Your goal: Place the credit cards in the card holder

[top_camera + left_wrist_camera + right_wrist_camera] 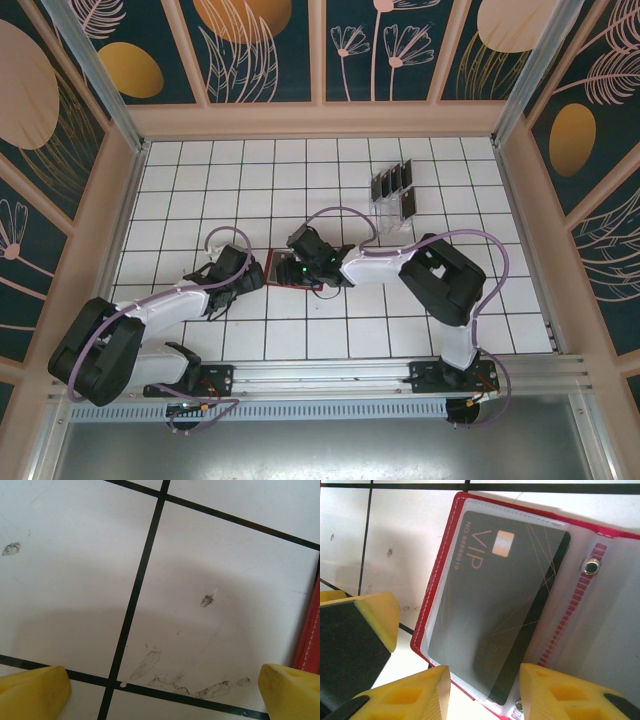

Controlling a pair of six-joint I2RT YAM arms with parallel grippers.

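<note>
Lying open near the middle of the white tiled table [200, 180], the red card holder [439, 580] has one black VIP credit card [495, 610] in its clear sleeve. Over the card's lower end hovers the right gripper [485, 695], fingers partly closed. The left gripper [160, 695] is released, just beside the holder's left edge. More black cards [393, 182] stand in a clear rack [388, 218], well apart, toward the far side.
</note>
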